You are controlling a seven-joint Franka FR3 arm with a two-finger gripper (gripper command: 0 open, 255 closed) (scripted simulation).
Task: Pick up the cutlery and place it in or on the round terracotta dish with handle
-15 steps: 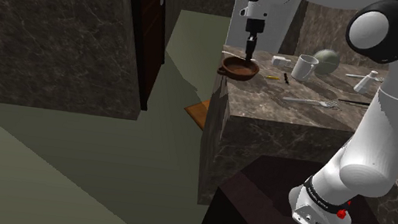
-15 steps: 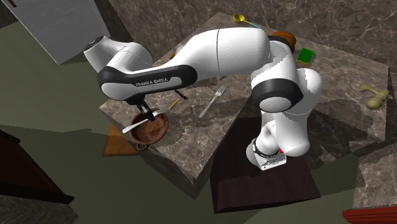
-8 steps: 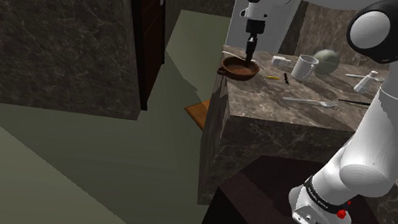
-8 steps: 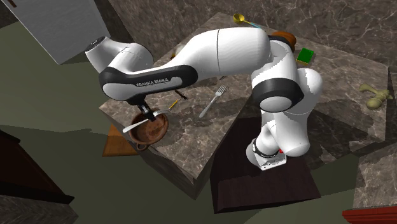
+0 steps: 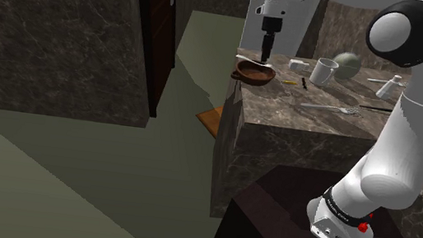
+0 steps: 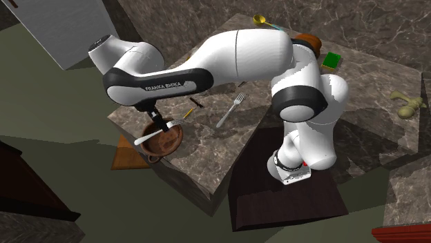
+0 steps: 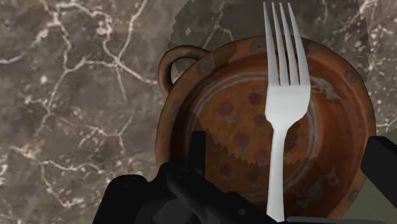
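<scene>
A round terracotta dish (image 7: 222, 108) with a loop handle stands at the corner of the marble counter (image 5: 317, 123). A pale grey fork (image 7: 283, 102) lies across the dish, tines over one rim. My black gripper (image 7: 289, 149) hangs just above it, open, its fingers (image 7: 197, 153) standing apart on either side of the fork's handle without touching it. From the shoulder view the gripper (image 5: 266, 46) points straight down over the dish (image 5: 254, 72). In the second exterior view the fork (image 6: 153, 134) rests on the dish (image 6: 166, 143) below the gripper (image 6: 156, 119).
A second fork (image 5: 331, 109) lies on the counter nearer the stand. A white mug (image 5: 324, 71), a grey ball (image 5: 346, 64) and a small yellow stick (image 6: 188, 112) stand to the right of the dish. The counter edge drops off right beside the dish.
The fingers have parted and let go of the fork, which now rests on the dish. The hand has risen a little above it.
</scene>
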